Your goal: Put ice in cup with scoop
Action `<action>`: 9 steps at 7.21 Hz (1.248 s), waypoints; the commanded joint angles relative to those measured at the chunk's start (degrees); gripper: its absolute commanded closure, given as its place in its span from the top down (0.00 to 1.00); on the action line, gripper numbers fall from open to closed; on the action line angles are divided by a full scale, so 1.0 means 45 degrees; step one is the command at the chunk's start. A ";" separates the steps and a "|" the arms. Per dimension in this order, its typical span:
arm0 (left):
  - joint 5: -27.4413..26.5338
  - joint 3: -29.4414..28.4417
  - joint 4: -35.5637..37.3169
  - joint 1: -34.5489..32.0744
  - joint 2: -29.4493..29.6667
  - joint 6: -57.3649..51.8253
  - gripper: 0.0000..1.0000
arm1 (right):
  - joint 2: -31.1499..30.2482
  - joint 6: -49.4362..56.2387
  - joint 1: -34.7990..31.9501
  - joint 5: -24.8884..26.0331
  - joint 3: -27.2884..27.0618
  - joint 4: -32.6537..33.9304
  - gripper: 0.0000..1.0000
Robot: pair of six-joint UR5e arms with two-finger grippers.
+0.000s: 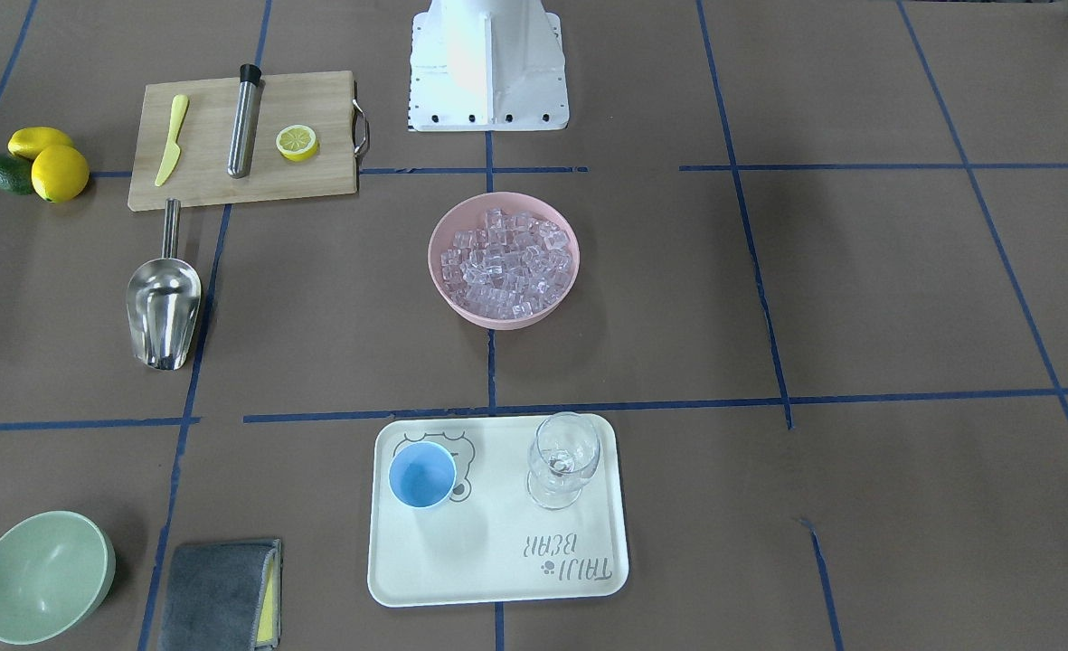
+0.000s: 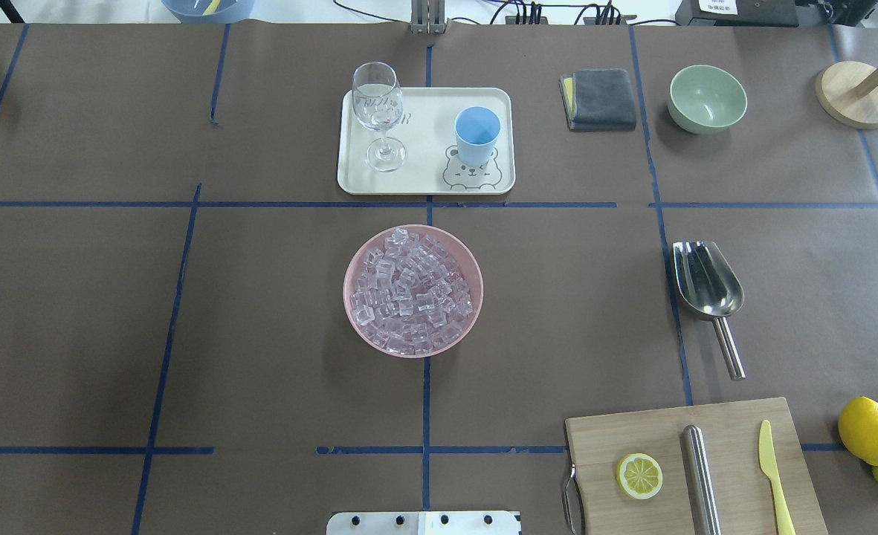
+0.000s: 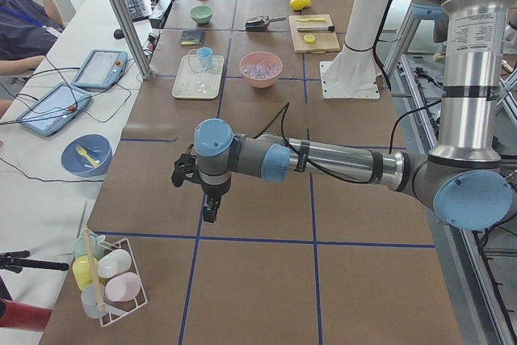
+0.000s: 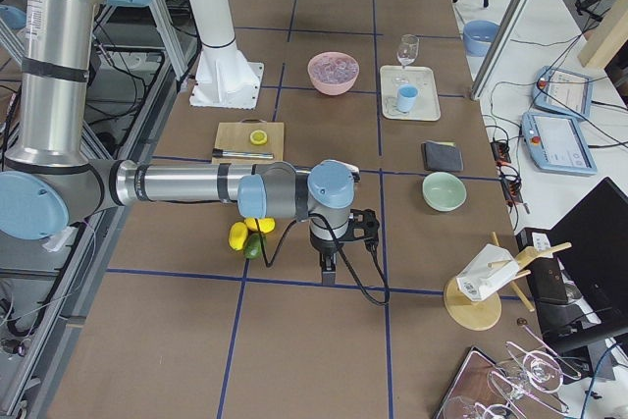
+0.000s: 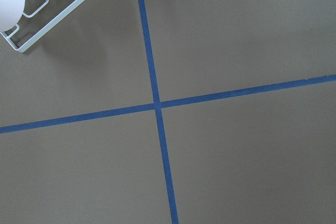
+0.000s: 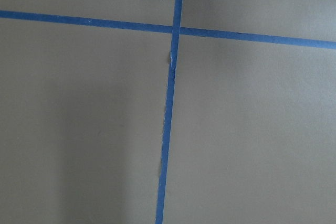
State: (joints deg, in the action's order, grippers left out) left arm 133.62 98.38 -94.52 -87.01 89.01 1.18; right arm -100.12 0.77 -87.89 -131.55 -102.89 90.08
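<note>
The ice (image 2: 412,291) is a heap of clear cubes in a pink bowl (image 2: 355,261) at the table's middle; it also shows in the front-facing view (image 1: 504,260). The light-blue cup (image 2: 477,134) stands upright and empty on a cream tray (image 2: 424,182). The silver scoop (image 2: 706,286) lies on the table on my right, handle toward me. My left gripper (image 3: 209,212) hangs over bare table far out at the left end. My right gripper (image 4: 327,270) hangs over bare table far out at the right end. I cannot tell whether either is open or shut.
A clear stemmed glass (image 2: 378,111) stands on the tray beside the cup. A grey cloth (image 2: 598,99) and a green bowl (image 2: 707,98) lie at the far right. A cutting board (image 2: 695,468) holds a lemon half, a steel cylinder and a yellow knife. Lemons (image 2: 868,431) lie beside it.
</note>
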 commanded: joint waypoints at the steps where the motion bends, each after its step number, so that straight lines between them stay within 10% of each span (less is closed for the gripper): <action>1: -0.0045 -0.0007 -0.0011 0.0000 0.0006 -0.0009 1.00 | 0.0002 -0.0016 0.0020 -0.0005 0.0032 0.0001 1.00; 9: -0.0005 -0.0180 -0.2223 0.0175 0.1136 0.0050 1.00 | 0.0099 -0.0191 0.0215 -0.0102 -0.0222 -0.2303 1.00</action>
State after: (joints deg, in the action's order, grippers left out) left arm 133.90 98.42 -98.64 -86.55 92.71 1.53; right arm -99.66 0.12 -87.03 -131.71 -103.93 81.39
